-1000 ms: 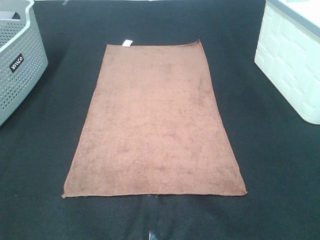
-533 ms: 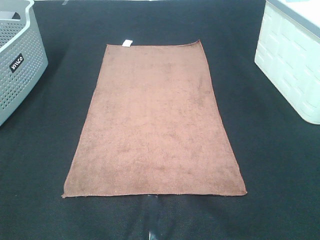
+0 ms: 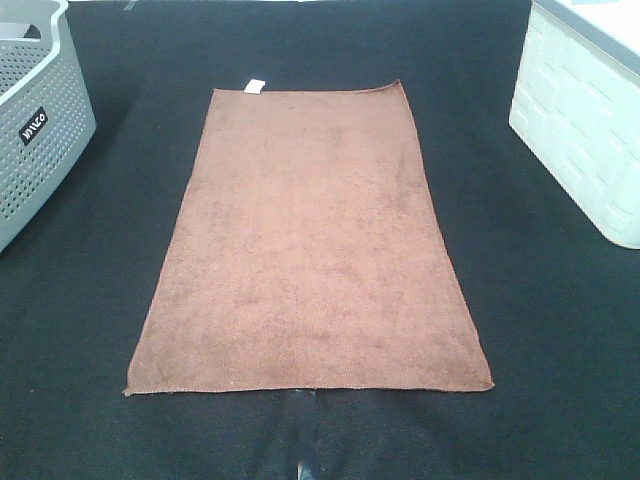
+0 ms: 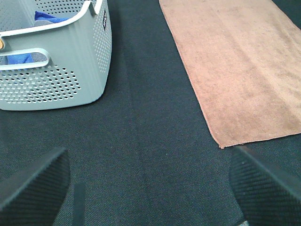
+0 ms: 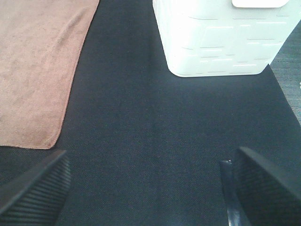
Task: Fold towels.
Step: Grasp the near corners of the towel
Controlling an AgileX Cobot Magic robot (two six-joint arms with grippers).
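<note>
The left gripper [image 4: 150, 188] gapes wide, holding nothing; the right gripper [image 5: 150, 188] is equally wide and empty. The brown towel [image 3: 310, 240] lies spread flat on the black mat [image 3: 540, 330], ahead of and between them. A grey basket [image 4: 51, 70] stands ahead of the left one, on its outer side, and a white bin [image 5: 221, 42] ahead of the right.

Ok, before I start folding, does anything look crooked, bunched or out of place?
Nothing stands out. The towel lies flat and unfolded on the black mat, white tag at its far edge, apart from the grey basket and white bin. The left gripper and right gripper are open, off the cloth.
</note>
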